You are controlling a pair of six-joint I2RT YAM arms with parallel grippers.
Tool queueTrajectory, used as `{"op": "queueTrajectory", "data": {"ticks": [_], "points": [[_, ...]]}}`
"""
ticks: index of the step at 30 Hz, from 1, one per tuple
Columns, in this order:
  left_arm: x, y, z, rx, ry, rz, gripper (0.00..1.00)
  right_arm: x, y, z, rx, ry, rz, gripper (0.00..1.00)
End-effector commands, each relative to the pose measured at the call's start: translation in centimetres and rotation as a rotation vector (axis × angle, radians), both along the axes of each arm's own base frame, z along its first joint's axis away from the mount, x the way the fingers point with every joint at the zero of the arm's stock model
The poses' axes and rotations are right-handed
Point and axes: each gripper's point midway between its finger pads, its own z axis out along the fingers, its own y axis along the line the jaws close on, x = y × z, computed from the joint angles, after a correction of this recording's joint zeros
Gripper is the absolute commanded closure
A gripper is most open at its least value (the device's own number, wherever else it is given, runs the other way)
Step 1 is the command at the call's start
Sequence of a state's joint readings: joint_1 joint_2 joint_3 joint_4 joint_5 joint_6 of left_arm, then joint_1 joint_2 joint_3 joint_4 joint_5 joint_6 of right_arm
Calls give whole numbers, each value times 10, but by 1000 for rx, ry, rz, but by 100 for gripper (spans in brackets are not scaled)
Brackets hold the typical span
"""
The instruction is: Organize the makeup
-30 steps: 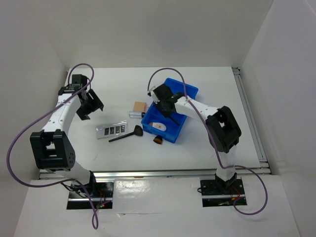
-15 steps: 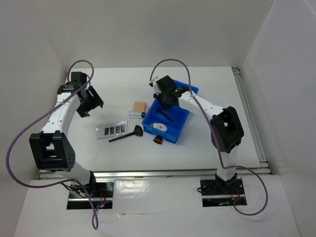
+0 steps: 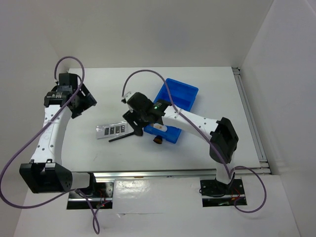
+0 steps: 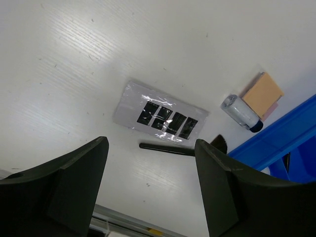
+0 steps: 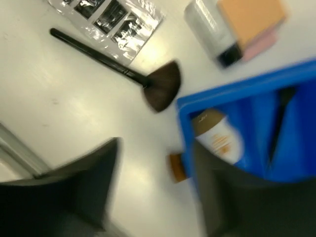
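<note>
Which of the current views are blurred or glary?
Right wrist: motion-blurred throughout, the right pincer smeared, though the fan brush is readable. Left wrist: sharp, with glare streaks across the palette strip. Top external: evenly lit, soft shadows, no visible blur.

Left arm (image 3: 52, 128) rises from its base at 7 o'clock to 10 o'clock; left gripper (image 3: 80, 102) faces downward, jaws wide apart and empty. Right arm (image 3: 192, 121) folds from 5 o'clock toward centre; right gripper (image 3: 133, 121) points toward 8 o'clock, jaws parted, holding nothing.
</note>
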State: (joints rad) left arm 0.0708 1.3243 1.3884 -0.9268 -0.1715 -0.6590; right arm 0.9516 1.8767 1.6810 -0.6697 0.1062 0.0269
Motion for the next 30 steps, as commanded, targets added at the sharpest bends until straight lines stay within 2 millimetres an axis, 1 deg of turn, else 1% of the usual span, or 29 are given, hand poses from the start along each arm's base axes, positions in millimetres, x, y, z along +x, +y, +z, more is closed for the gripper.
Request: {"op": "queueTrajectory", "data": {"ticks": [1, 2, 3, 4, 5, 6, 7, 8, 9, 10, 11, 12, 14, 15, 19, 21, 23, 25, 26, 28, 30], "points": [[-16, 4, 4, 25, 0, 14, 16, -13, -24, 8, 10, 93, -317, 21], [-18, 4, -1, 30, 14, 5, 16, -22, -33, 9, 9, 112, -385, 15], [-21, 4, -3, 30, 17, 5, 16, -24, -41, 9, 21, 121, -465, 13], [-22, 4, -1, 37, 6, -3, 16, -31, -41, 9, 49, 140, -512, 13], [-23, 2, -8, 31, 17, -19, 16, -44, -52, 3, 77, 210, -640, 13], [-26, -1, -7, 26, 12, -40, 16, -49, -56, -1, 95, 235, -693, 14], [-25, -2, -6, 20, -3, -45, 16, -54, -61, -6, 106, 262, -748, 14], [-26, -6, -6, 13, -20, -67, 16, -57, -61, -8, 158, 298, -837, 18], [-26, -7, -7, 13, -25, -81, 16, -66, -73, -18, 155, 317, -879, 20], [-29, -9, -8, 6, -24, -86, 16, -69, -76, -22, 177, 331, -916, 20], [-30, -11, -6, 0, -46, -93, 16, -70, -76, -24, 215, 346, -956, 20], [-34, -15, -13, -2, -30, -107, 16, -71, -81, -27, 249, 340, -976, 20], [-37, -22, -16, -20, -38, -132, 16, -70, -83, -32, 291, 341, -1015, 19], [-43, -27, -18, -28, -40, -148, 16, -71, -88, -38, 291, 333, -1036, 17], [-49, -30, -16, -28, -48, -160, 16, -74, -95, -53, 281, 341, -1087, 13], [-49, -30, -16, -28, -47, -160, 16, -68, -90, -52, 318, 329, -1083, 13], [-49, -29, -16, -21, -47, -154, 16, -64, -90, -54, 315, 308, -1081, 12], [-49, -28, -16, -15, -46, -162, 16, -62, -90, -64, 291, 294, -1090, 12], [-46, -28, -17, -15, -46, -162, 16, -58, -89, -63, 295, 281, -1094, 12], [-46, -31, -17, -15, -46, -171, 16, -53, -85, -67, 290, 261, -1075, 12], [-45, -31, -19, -16, -36, -171, 16, -50, -80, -66, 300, 257, -1064, 12]]}}
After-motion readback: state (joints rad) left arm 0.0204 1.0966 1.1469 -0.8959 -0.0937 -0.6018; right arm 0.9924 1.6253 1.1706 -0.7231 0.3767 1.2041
